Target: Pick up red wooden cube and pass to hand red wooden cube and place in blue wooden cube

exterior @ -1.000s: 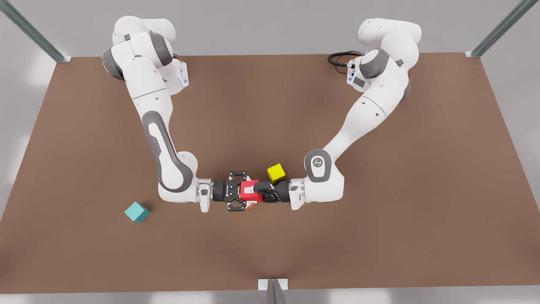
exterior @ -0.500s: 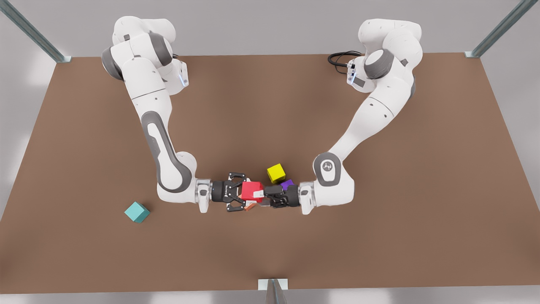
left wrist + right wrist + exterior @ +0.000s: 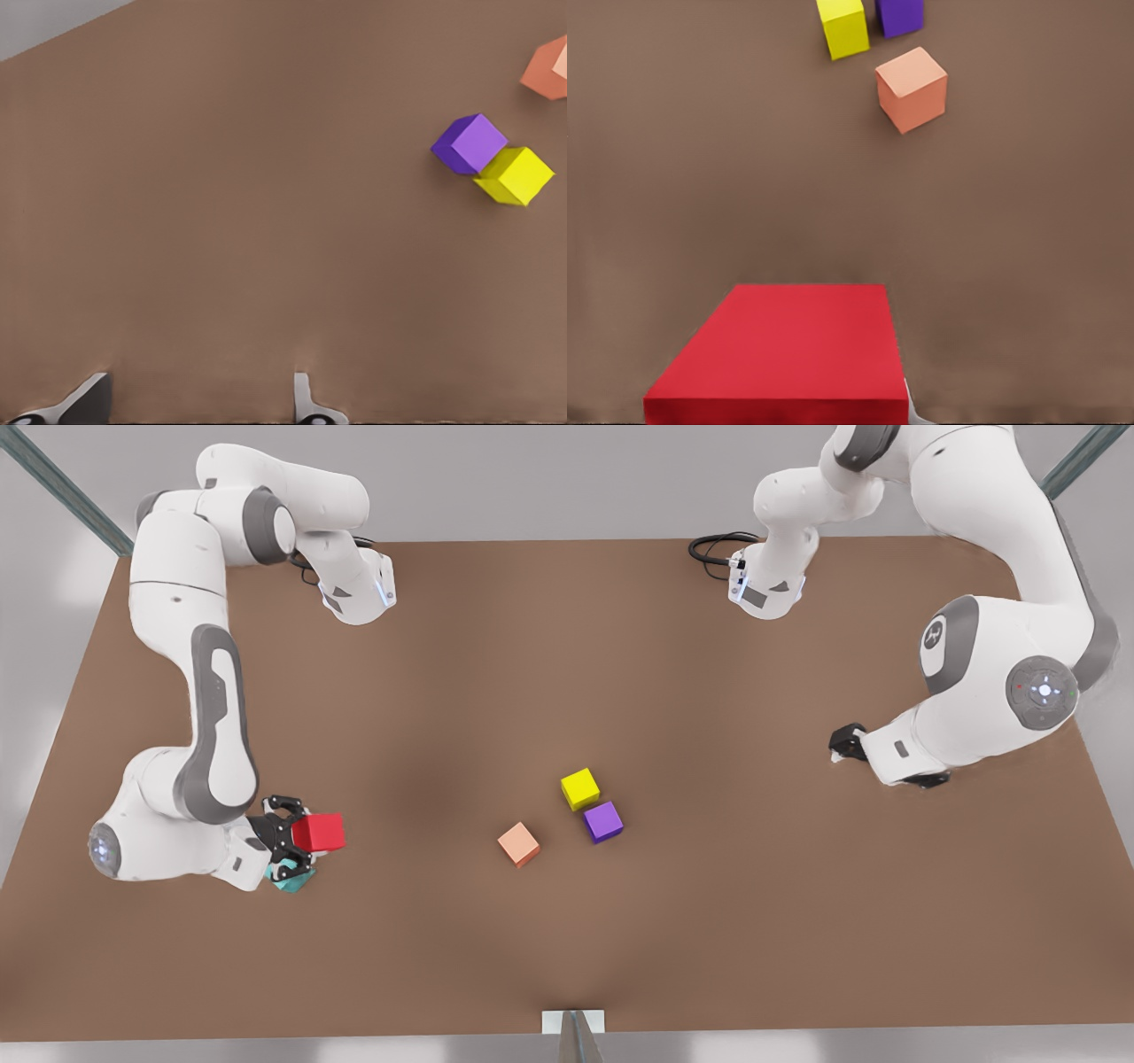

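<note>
Brown surface (image 3: 567,664), grey walls behind, metal frame posts at the corners.

Two white-and-grey arms. The arm on the front view's left is bent low over the near corner of that side. The arm on the front view's right is folded up by the far edge and waits.

Right gripper (image 3: 297,834), black linkage type, sits at the front view's left, above the surface. Its fingers are clamped on the red wooden cube (image 3: 320,832), which is off the surface; the right wrist view has the same cube close under the camera.

Left gripper (image 3: 843,741) is at the front view's right, holding nothing. The left wrist view shows its two fingers (image 3: 306,403) well apart over bare surface.

Blue wooden cube (image 3: 293,880) lies on the surface just below the right gripper, partly hidden by it. Whether the red cube touches it, cannot tell.

Mid-surface: yellow cube (image 3: 580,788) and purple cube (image 3: 603,821) just beside each other, salmon cube (image 3: 518,843) near them.
</note>
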`<act>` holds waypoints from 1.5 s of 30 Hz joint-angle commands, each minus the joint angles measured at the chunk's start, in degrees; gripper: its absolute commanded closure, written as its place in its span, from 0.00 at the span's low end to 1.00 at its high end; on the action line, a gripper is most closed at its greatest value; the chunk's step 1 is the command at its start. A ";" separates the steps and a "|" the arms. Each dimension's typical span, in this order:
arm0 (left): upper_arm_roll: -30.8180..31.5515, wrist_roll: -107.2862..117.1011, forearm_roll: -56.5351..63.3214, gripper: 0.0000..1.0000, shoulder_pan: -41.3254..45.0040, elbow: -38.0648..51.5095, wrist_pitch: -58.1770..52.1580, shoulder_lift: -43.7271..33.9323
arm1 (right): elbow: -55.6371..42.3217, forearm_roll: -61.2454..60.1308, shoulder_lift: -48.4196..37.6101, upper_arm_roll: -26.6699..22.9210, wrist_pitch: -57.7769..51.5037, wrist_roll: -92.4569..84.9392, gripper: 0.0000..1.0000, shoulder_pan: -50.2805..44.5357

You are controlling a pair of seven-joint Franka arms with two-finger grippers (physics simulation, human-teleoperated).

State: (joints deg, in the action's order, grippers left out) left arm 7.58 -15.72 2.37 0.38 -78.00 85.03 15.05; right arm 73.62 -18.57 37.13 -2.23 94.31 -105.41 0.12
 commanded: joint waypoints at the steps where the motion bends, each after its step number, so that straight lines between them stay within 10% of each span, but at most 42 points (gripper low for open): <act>1: -6.88 13.35 -0.88 0.00 4.37 -2.68 -6.98 -2.05 | 0.47 19.62 -0.13 -0.32 6.75 35.89 0.32 0.06; 7: -6.00 13.17 -4.13 0.00 4.46 -2.07 -7.16 -0.64 | 2.94 21.47 2.59 -2.78 29.79 36.32 0.32 0.06; 29: -6.09 12.91 -4.22 0.00 4.02 -2.24 -9.62 0.85 | 15.07 17.26 2.42 -2.78 30.58 42.83 0.29 0.23; 30: -6.09 12.91 -4.22 0.00 4.02 -2.24 -9.62 0.85 | 14.98 17.34 2.50 -2.78 30.58 43.01 0.03 -0.03; 31: -6.09 12.91 -4.22 0.00 4.02 -2.24 -9.62 0.85 | 14.71 17.43 2.59 -2.78 30.58 43.01 0.00 -0.12; 45: -6.09 12.91 -4.13 0.00 3.84 -2.24 -9.71 1.12 | 13.13 16.73 -0.04 -2.43 27.33 43.62 0.00 -0.38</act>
State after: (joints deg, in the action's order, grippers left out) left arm 1.49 -3.79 -1.81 4.22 -80.27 75.34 16.23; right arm 86.81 -1.51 37.63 -4.68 123.47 -65.94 -0.25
